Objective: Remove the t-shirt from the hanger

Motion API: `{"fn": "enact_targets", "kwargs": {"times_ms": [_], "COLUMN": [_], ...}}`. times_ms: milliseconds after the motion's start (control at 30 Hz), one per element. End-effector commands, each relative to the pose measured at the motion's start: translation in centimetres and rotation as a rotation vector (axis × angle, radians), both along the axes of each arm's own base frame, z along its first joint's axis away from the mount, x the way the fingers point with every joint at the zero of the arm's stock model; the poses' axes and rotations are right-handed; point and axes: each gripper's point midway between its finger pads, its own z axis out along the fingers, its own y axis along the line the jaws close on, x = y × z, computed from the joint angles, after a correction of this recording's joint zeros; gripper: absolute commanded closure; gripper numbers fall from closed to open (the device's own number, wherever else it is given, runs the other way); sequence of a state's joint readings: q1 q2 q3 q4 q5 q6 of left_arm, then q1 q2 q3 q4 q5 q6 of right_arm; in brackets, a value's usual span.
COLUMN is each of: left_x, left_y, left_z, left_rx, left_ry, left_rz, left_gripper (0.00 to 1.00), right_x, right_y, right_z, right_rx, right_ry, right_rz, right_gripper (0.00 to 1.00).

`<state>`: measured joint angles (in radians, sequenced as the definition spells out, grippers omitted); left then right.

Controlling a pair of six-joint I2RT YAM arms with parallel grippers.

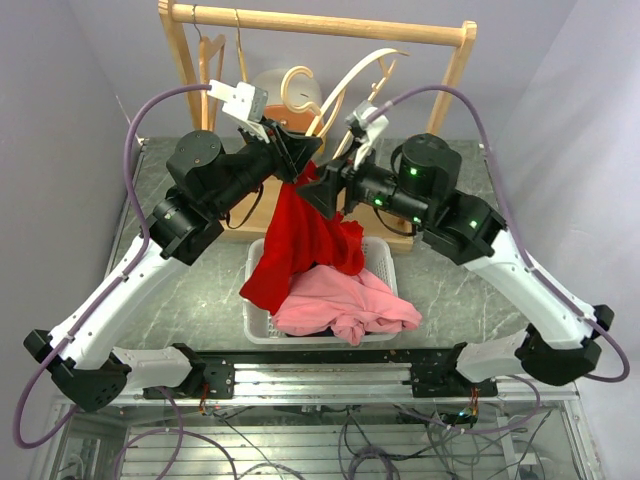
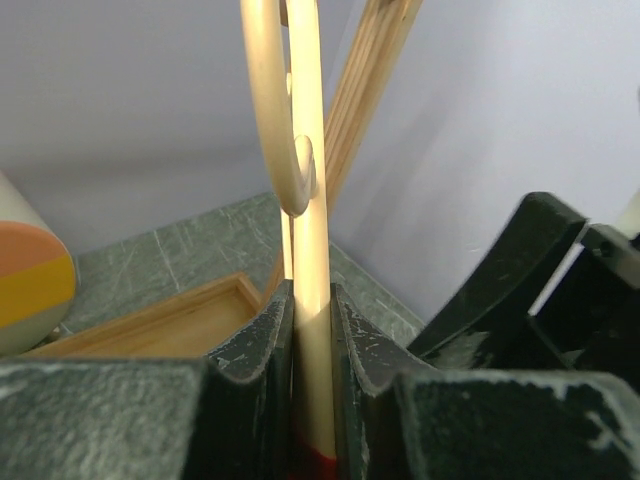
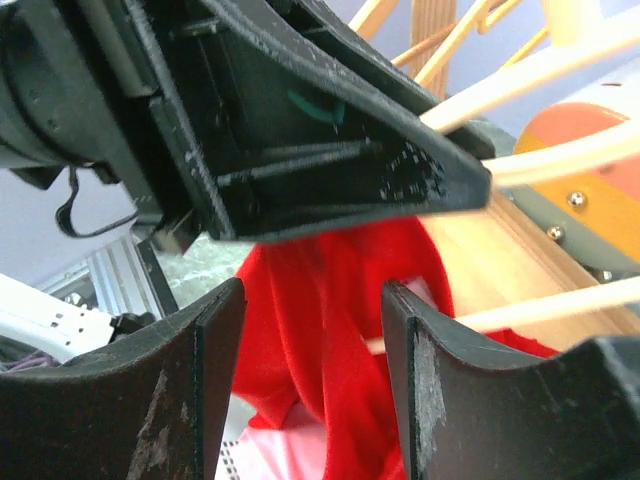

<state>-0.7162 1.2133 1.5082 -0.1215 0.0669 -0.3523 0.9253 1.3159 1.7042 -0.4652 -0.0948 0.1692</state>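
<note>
I count 1 red t-shirt [image 1: 300, 245], 1 pink garment [image 1: 345, 305], 1 white basket [image 1: 380, 252], 1 wooden rack [image 1: 330, 24], 1 cream hanger [image 2: 312, 300]; other hangers [image 1: 207, 65] on the rack: number unclear.

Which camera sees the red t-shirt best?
The top camera. It shows nearly the whole red t-shirt hanging down to the white basket. The right wrist view shows only a close red patch. The left wrist view shows just a red sliver at the bottom.
</note>
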Motion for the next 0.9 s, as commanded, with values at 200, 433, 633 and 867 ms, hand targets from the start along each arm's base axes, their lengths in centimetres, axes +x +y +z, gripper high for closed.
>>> {"fn": "enact_targets", "kwargs": {"times_ms": [200, 433, 633, 867], "left_x": [-2.2, -2.6, -2.3, -1.7], "left_y": [1.5, 2.3, 3.2, 3.0], "left_z": [4.0, 4.0, 3.2, 1.1], "left_rx": [-0.065, -0.061, -0.068, -0.054], "left_ry": [-0.076, -0.061, -0.03, 0.018], "left_rz": [-0.02, 0.001, 0.047, 0.067], "left_gripper": [0.93, 0.93, 0.93, 0.93], "right_x": [0.6, -2.9, -7.7, -15.1], "right_y": [3.6, 3.6, 5.7, 8.6], "right_z": [0.0, -1.1, -6.3, -10.4], "right_rx": [-0.015, -0.038, -0.127, -0.263], "right_ry": [-0.052, 0.01, 0.145, 0.217], "right_rz": [0.089, 0.191, 0.362, 0.561], "right_gripper": [0.92, 1.0, 1.0, 1.0]}}
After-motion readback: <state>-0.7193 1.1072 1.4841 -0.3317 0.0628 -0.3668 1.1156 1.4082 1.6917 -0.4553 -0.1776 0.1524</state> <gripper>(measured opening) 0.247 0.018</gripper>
